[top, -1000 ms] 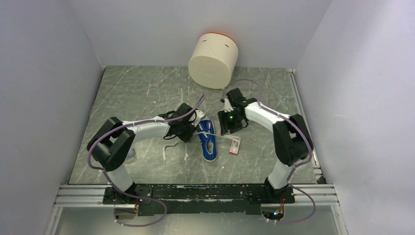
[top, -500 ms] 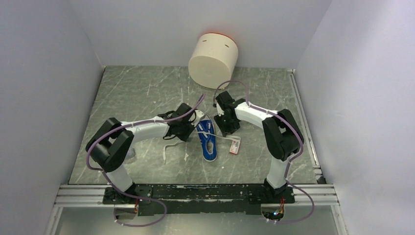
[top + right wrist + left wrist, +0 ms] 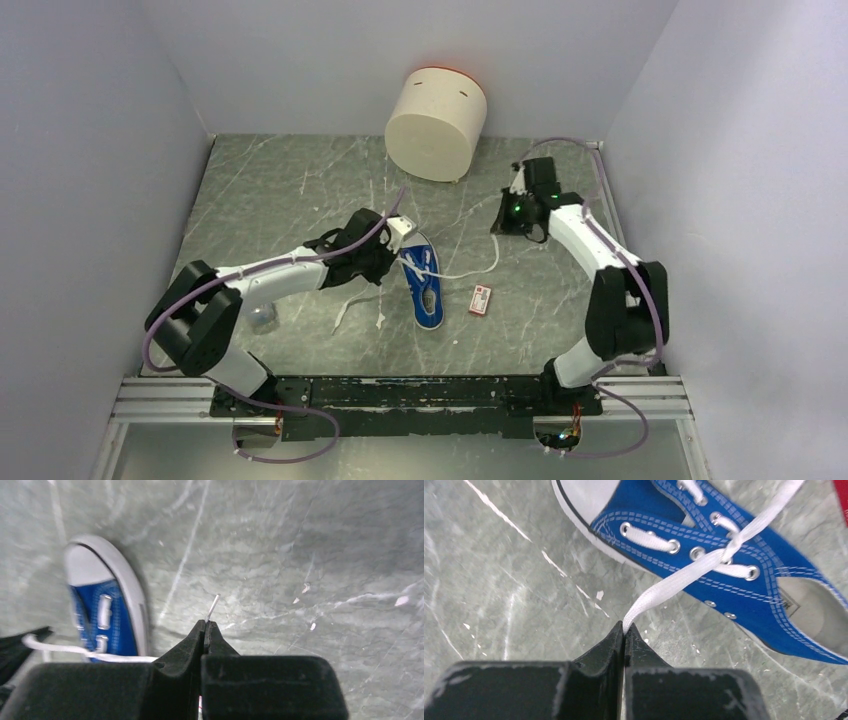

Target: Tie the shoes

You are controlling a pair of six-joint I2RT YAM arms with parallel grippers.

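Near the middle of a grey marbled table (image 3: 280, 190), a small blue canvas sneaker (image 3: 426, 295) is seen from above, resting on its white sole. Its white toe cap is turned toward the far wall and its open heel toward the arm bases. Just left of the toe, the left gripper (image 3: 391, 261) is held low, reaching in from the left. In the left wrist view its two black fingers are pressed together with no gap, and the left-hand lace (image 3: 684, 575) is pinched between their tips. That flat white lace is drawn in a straight line from the upper eyelets down to the fingers. The right gripper (image 3: 498, 230) is placed well to the right of the sneaker and farther back. In the right wrist view its fingers are likewise closed tight, and the right-hand lace (image 3: 468, 272) is clamped there, with only its stiff tip poking out past the fingertips. From above, this lace is seen running rightward from the sneaker in a loose curve, then rising to the gripper. A small red-and-white flat packet (image 3: 481, 299) lies on the table just right of the sneaker, apart from it. A large cream cylinder (image 3: 436, 122) with an orange rim is tipped on its side at the back wall.
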